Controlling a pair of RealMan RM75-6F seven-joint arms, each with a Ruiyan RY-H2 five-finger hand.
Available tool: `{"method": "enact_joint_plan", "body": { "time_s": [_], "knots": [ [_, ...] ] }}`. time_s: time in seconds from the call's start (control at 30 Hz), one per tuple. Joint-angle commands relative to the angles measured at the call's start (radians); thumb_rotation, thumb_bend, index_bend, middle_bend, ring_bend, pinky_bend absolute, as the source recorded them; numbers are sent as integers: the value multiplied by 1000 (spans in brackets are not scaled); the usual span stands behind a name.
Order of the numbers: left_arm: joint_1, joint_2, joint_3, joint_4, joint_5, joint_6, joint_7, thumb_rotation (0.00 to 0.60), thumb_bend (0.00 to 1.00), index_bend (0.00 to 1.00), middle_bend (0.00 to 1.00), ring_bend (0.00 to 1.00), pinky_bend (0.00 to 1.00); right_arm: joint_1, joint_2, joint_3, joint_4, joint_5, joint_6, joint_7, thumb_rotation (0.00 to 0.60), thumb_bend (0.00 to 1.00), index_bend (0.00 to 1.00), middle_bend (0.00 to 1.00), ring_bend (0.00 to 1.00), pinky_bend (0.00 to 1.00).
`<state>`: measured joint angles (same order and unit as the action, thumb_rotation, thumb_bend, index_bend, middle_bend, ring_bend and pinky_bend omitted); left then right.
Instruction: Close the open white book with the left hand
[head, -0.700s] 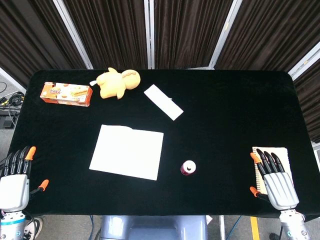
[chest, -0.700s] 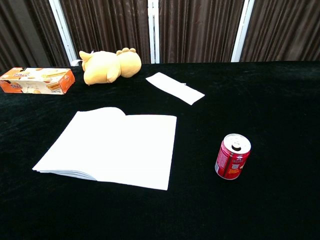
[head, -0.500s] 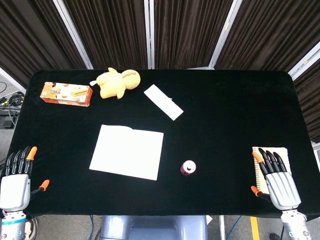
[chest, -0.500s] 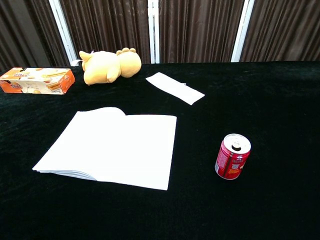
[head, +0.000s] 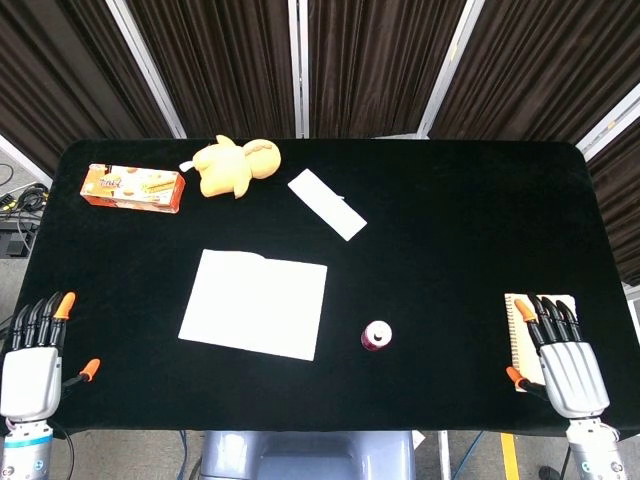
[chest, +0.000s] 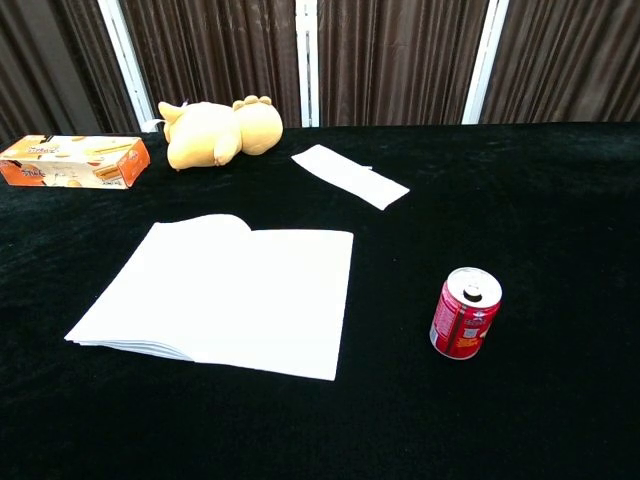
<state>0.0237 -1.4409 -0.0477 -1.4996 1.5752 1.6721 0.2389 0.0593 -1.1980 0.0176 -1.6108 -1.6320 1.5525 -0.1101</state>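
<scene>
White book (head: 254, 304) lies open mid-table, pages up, untouched and ready to be folded shut. My left hand (head: 30, 365) waits empty at the near-left table edge, fingers straight, well apart from it.

I log: plush toy (head: 236, 166), biscuit box (head: 134, 187), white paper strip (head: 327, 204) far ahead of left hand (head: 30, 372); red can (head: 377, 335); notepad (head: 523, 330) under right hand (head: 567, 363).
</scene>
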Motion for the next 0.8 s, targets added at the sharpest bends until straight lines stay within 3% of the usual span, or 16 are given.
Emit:
{"method": "enact_joint_plan", "body": {
  "time_s": [0.03,0.33,0.8],
  "knots": [
    [-5,0,0,0,-3,-10,3,600,152,0,0,0,0,0,1,0,-2,-1,1,1,600,45,0,0,0,0],
    [-83,-31,0,0,-20,-152,91,600,164,0,0,0,0,5,0,-1,-6,0,-13,-4,600,45,0,0,0,0],
    [-226,-171,-23,42,-60,-345,309,600,208,0,0,0,0,0,16,-6,-21,-8,-6,18,600,45,0,0,0,0]
  ]
}}
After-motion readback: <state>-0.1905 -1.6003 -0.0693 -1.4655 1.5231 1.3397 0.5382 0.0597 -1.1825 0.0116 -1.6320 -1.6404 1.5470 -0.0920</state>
